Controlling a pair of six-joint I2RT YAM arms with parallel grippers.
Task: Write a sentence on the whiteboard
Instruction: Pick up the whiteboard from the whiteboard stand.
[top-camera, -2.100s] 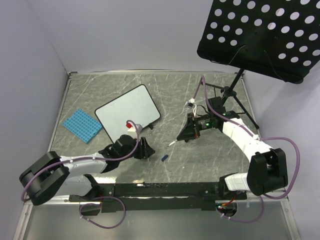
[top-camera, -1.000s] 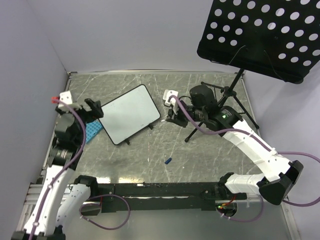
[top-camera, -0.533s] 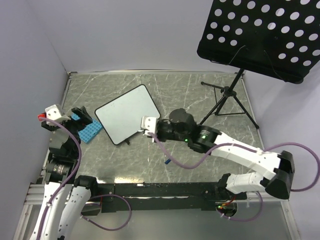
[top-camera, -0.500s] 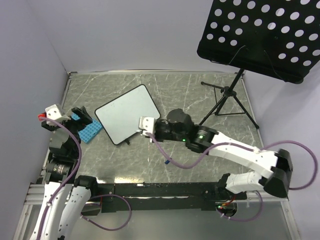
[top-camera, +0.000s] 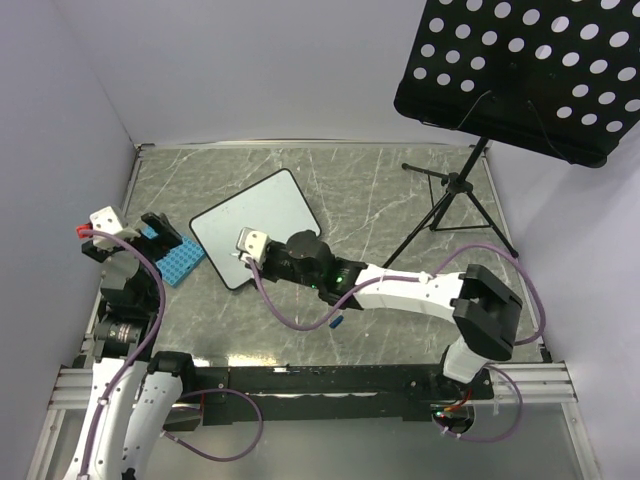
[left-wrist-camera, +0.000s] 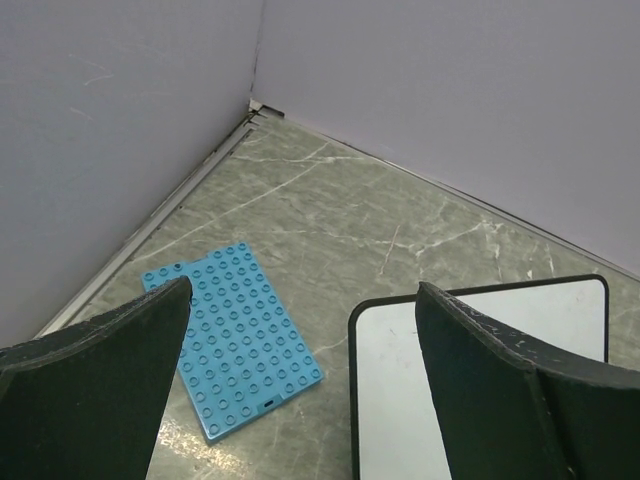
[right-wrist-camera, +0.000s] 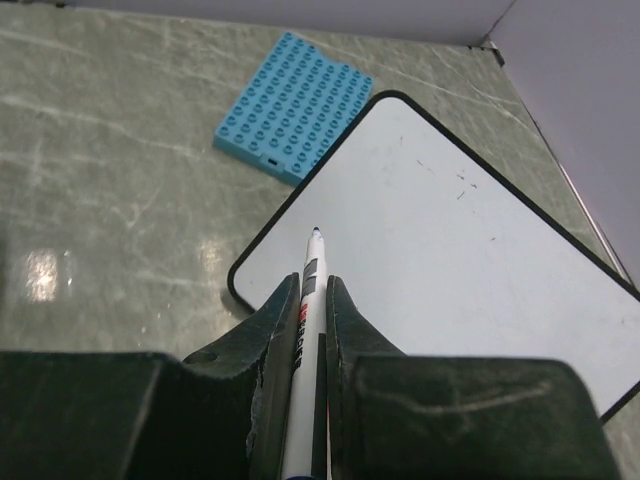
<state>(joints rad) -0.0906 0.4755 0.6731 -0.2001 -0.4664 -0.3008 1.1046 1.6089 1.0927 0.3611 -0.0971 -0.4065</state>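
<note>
**A:** Since half a second ago the right end effector (right-wrist-camera: 310, 300) has slid left. It now hangs over the near-left corner of the whiteboard (top-camera: 262, 215), clamped on the one marker (right-wrist-camera: 308, 275), tip bare.

**B:** And the board?

**A:** One only, on the table (top-camera: 400, 190), left of centre, with no sentence yet. Its long axis runs ahead and rightward from the tip.

**B:** The left end effector (left-wrist-camera: 300, 350)?

**A:** Jaws wide, empty, raised above the one blue plate (left-wrist-camera: 235, 335), and farther from the board. One loose cap (top-camera: 337, 322) lies nearby.
</note>
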